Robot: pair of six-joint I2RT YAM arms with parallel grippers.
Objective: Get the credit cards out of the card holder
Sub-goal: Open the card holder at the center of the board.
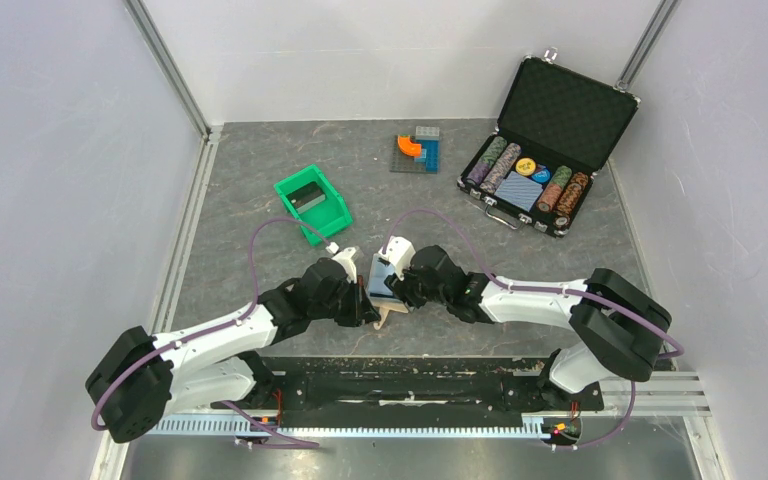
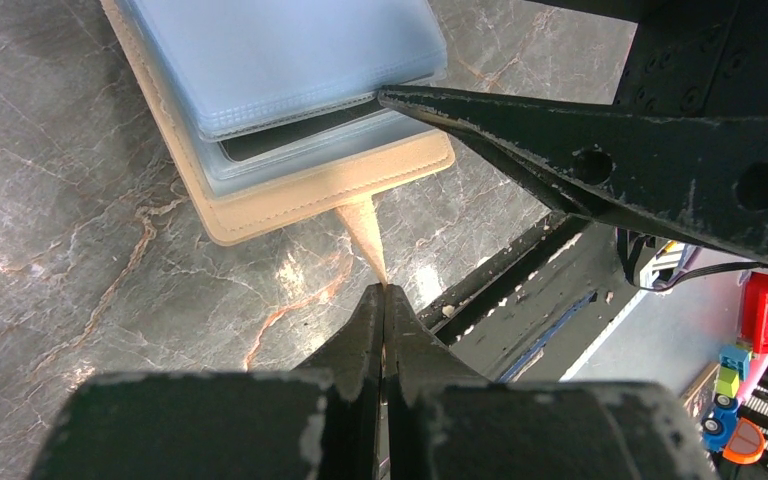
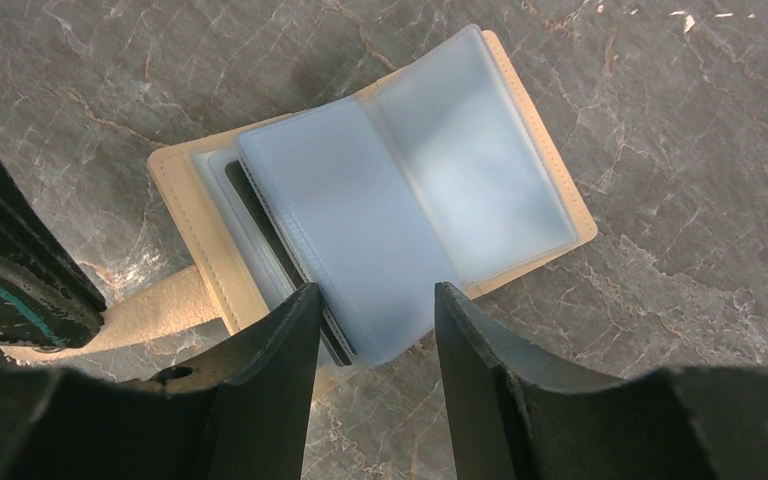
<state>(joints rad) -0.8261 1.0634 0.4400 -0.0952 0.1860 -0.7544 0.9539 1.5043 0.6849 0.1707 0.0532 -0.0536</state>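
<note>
Left pincer [image 2: 384,300] is clenching the tab [image 2: 365,232] at 6 o'clock of the holder [image 3: 185,195]. Right pincer [image 3: 375,330] is hovering released at the card [image 3: 265,225] edge. It's risking pinching the sleeve [image 3: 360,230] too, yanking the tab loose.

Tan card holder [image 3: 176,192], light blue pockets [image 3: 390,215], dark card [image 2: 290,142].

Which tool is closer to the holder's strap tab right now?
Left. The left tool is shut on the strap tab; the right tool is open over the card holder pockets.
</note>
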